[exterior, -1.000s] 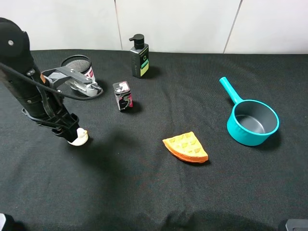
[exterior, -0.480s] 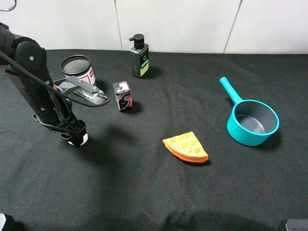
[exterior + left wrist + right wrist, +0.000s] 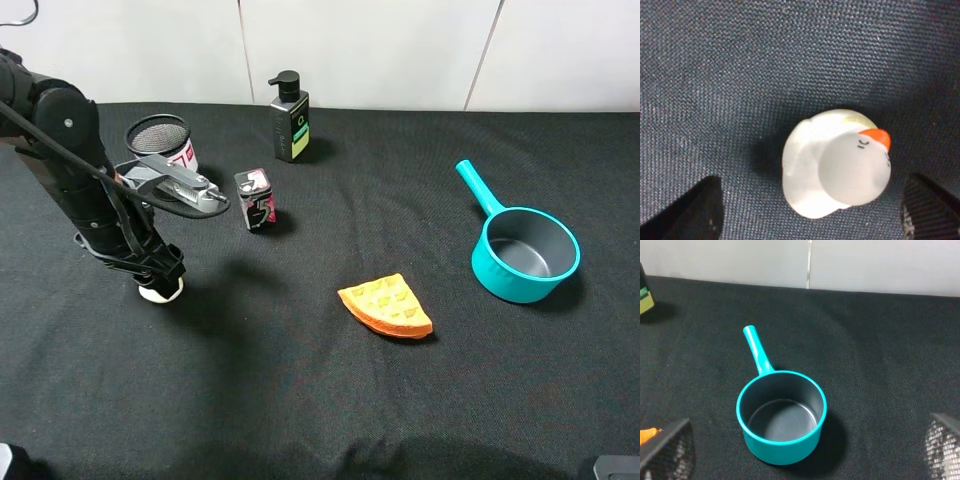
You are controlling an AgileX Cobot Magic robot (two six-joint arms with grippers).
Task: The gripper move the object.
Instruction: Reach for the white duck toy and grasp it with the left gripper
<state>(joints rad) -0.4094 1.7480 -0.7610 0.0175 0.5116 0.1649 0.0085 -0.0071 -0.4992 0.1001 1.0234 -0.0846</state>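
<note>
The object is a small white duck toy (image 3: 835, 167) with an orange-red beak, standing on the black cloth. In the left wrist view it sits between my left gripper's two black fingertips (image 3: 695, 202), which stand wide apart on either side without touching it. In the high view my left gripper (image 3: 160, 278) points down right over the duck (image 3: 160, 293), so only its white bottom edge shows. My left gripper (image 3: 812, 202) is open. My right gripper (image 3: 805, 447) is open and empty, well back from a teal saucepan.
An orange waffle wedge (image 3: 387, 306) lies mid-table. The teal saucepan (image 3: 524, 252) stands at the right. A small dark box (image 3: 256, 199), a mesh-topped cup (image 3: 160, 140) and a pump bottle (image 3: 289, 117) stand behind the left arm. A silver-grey attachment (image 3: 180, 185) sticks out from it.
My left arm has swung right and turned, bringing the gripper from beside the duck to directly over it. The duck has stayed in place and is now mostly covered.
</note>
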